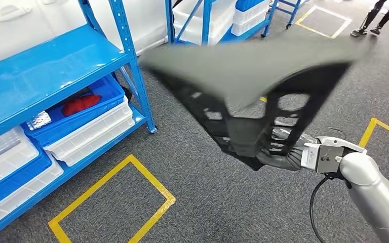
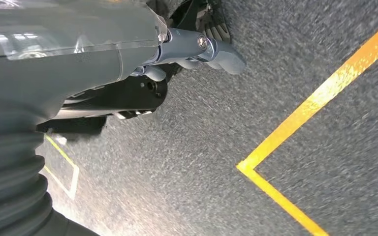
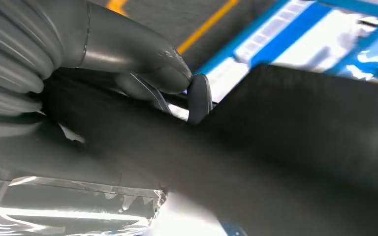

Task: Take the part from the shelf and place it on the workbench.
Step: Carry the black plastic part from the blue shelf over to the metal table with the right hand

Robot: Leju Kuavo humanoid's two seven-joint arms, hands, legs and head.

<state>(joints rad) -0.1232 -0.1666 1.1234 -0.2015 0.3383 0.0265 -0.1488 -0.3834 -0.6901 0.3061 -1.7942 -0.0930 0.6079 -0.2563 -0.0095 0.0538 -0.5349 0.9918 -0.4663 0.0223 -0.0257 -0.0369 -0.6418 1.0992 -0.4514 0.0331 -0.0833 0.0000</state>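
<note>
Part [image 1: 248, 76] dark, flat w/ ribbed cutouts, held in right hand [image 1: 283, 154]

A matt, dark grey plastic-looking part [image 1: 253, 76] is being gripped by the right hand [image 1: 283, 154], its ribbed cover looking like dull rubber. Glossy blue painted metal is being shown off by the shelf [image 1: 45, 71], holding smooth plastic bins [image 1: 88, 126]. The floor [image 1: 192, 202] is looking like rough grey carpet.

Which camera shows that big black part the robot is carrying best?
The head view: the black part shows whole, its ribbed underside and the right robot hand gripping it. The right wrist view shows a dark close-up slab; the left wrist view shows floor.
</note>
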